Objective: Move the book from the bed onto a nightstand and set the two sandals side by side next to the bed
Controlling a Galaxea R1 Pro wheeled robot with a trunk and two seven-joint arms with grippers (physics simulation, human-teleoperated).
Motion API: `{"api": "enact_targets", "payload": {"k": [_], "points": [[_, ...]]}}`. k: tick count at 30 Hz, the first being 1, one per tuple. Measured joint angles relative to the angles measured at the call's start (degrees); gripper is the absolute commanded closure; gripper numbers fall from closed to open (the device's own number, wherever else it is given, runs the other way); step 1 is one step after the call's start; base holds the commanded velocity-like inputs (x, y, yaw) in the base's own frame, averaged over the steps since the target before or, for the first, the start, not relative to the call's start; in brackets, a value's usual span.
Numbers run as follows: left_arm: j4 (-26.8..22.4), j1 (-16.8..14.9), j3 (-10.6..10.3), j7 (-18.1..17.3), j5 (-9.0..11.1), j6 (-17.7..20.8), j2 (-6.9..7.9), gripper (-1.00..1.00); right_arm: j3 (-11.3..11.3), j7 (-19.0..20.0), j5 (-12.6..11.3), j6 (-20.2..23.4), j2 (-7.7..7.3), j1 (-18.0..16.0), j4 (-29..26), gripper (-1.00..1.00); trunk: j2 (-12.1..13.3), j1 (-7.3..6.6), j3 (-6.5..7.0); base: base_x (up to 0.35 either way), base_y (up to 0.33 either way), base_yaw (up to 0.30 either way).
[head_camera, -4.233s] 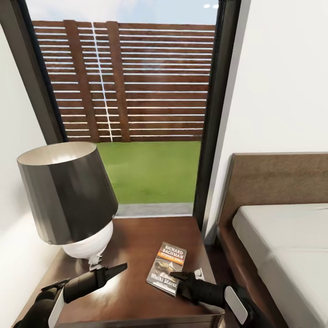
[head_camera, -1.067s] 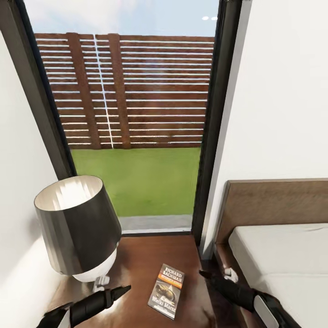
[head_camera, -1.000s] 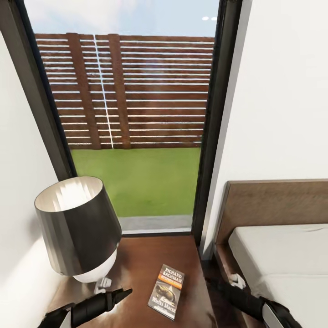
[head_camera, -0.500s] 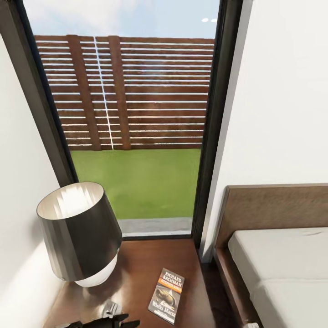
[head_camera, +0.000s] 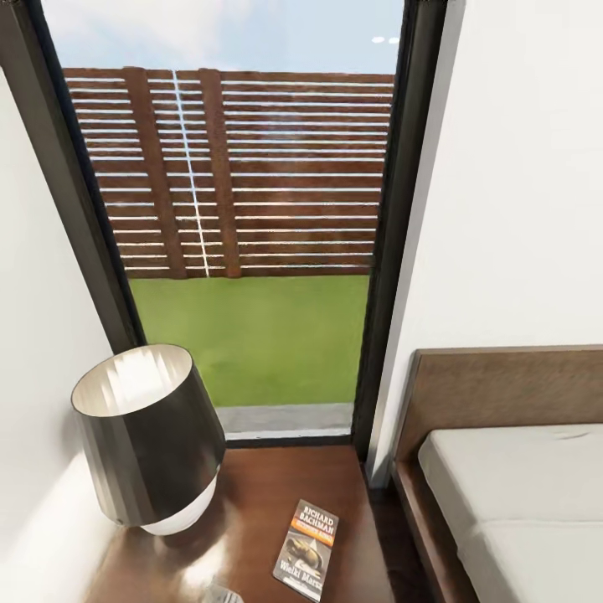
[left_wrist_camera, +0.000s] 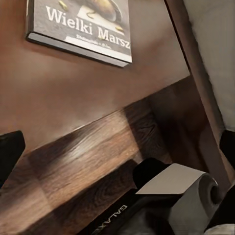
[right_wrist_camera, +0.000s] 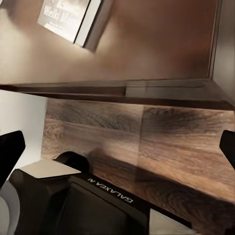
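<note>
The book [head_camera: 306, 548] lies flat on the glossy top of the nightstand [head_camera: 260, 494], to the right of the lamp; its dark cover with white lettering also shows in the left wrist view [left_wrist_camera: 81, 29] and the right wrist view [right_wrist_camera: 68, 19]. The bed [head_camera: 519, 494], with its grey mattress and brown headboard, stands right of the nightstand. My left gripper [left_wrist_camera: 117, 149] is open, its dark fingertips [left_wrist_camera: 10, 152] far apart, held low off the nightstand's front edge. My right gripper [right_wrist_camera: 117, 147] is open too, below the nightstand top. The sandals are out of view.
A lamp [head_camera: 146, 435] with a dark shade and white base takes up the nightstand's left half. Behind it is a tall dark-framed window [head_camera: 251, 234] onto grass and a slatted fence. Wood-plank floor [left_wrist_camera: 98, 161] and my own base [right_wrist_camera: 98, 205] lie under the grippers.
The head view has pulled back and up. Both arms have dropped out of it, the right gripper having left the book's edge. The book stays put on the nightstand.
</note>
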Motion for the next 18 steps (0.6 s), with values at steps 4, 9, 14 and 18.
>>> {"api": "enact_targets", "payload": {"k": [4,9,14,18], "points": [[3.1,0.1,-0.2,2.6,-3.9,-2.6,0.03,-1.0,0.0,0.0,0.0,-1.1,0.01,0.0,3.6,-1.0,1.6,-0.88,0.72,0.0,0.0,0.0],[7.0,0.1,-0.1,8.0,-6.5,-4.0,-0.02,-1.0,0.0,0.0,0.0,-1.8,-0.02,0.0,6.5,-1.0,3.6,-1.98,1.62,0.0,0.0,0.0],[9.3,0.1,-0.1,9.4,-7.0,-4.2,0.4,-1.0,0.0,-0.1,-0.1,-1.9,-0.06,0.0,8.7,-1.0,5.6,-3.08,2.51,0.0,0.0,0.0],[10.3,1.0,-0.2,10.0,-7.0,-4.3,1.44,-1.0,0.0,-0.2,-0.1,-2.0,-0.07,0.1,12.2,-1.0,7.2,-3.95,3.23,0.0,0.0,0.0]]}}
